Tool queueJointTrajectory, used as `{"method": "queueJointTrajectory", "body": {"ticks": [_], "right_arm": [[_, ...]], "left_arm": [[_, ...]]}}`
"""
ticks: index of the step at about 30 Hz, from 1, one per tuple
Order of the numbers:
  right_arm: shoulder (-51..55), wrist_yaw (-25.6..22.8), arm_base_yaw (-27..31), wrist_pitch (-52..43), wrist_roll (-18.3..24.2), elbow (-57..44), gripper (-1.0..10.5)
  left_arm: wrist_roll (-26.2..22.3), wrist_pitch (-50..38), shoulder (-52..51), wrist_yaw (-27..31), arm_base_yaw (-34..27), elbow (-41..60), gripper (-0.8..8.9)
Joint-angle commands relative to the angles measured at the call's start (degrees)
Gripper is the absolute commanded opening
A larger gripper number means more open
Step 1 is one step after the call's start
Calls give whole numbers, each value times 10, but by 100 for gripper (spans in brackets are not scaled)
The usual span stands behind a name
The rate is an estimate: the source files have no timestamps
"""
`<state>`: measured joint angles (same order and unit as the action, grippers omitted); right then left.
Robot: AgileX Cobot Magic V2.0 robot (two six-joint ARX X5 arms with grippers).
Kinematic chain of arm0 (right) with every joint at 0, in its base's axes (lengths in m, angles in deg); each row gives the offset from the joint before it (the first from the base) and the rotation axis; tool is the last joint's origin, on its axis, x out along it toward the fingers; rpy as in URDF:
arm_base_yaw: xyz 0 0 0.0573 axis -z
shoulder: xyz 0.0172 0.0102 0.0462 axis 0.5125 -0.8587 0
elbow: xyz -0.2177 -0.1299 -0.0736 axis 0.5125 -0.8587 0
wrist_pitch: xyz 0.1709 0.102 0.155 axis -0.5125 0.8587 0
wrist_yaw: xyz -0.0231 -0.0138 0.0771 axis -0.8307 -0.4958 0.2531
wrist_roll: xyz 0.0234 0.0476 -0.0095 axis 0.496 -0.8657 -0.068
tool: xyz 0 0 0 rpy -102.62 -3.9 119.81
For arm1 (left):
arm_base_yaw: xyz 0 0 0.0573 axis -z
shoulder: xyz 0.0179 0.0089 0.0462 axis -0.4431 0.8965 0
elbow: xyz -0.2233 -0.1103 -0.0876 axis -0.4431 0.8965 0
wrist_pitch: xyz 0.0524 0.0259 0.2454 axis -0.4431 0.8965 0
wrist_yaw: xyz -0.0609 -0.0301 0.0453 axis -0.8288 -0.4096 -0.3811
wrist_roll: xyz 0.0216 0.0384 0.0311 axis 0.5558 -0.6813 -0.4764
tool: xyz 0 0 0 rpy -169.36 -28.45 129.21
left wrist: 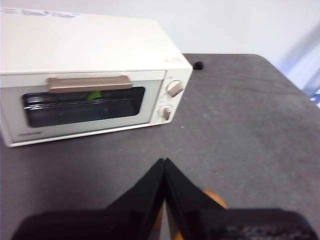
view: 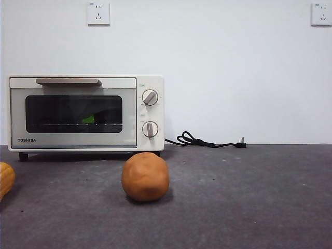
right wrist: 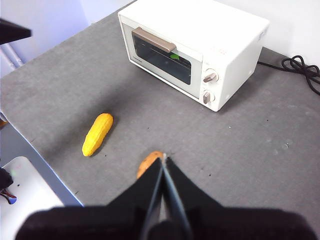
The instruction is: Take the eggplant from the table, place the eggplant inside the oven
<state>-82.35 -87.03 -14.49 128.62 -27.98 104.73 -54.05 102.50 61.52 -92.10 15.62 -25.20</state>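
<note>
Table (view: 249,197) was the biggest item, dark grey, cut off at the edges in all three views. One oven (view: 85,113), door shut; front view showed its full face, right wrist view showed the top and the knob side too. Eggplant (view: 88,120) was mostly hidden: only a green patch showed through the glass, on the rack inside the oven. Its purple body could not be made out in any view. Same green patch showed in the left wrist view (left wrist: 94,94) and the right wrist view (right wrist: 174,56).

Count: one oven, two knobs, one orange-brown lump (view: 145,176), one yellow corn-like piece (right wrist: 97,134), one black power cord (view: 207,141), two wall sockets (view: 98,13).

Left gripper (left wrist: 164,162) had its jaws pressed together, nothing between them; oven well ahead of it, and an orange object, partly hidden, showed just beneath the jaws. Right gripper (right wrist: 163,159) also pressed together and empty, with the lump just past its tips and half covered by them; corn piece off to one side, oven well beyond.

Front view showed neither gripper and only a sliver of the corn piece at its left edge. Only the right wrist view showed it whole.
</note>
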Motion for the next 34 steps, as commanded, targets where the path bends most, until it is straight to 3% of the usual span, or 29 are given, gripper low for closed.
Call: {"method": "queueJointTrajectory", "body": {"ticks": [1,34], "right_arm": [[0,0,-1,11,-6,1,1],[-3,0,-1,11,-8,1,2]], "left_arm": [[1,11,-26,16,2,2,-6],[2,43,-38,16,2,2,-4]]}}
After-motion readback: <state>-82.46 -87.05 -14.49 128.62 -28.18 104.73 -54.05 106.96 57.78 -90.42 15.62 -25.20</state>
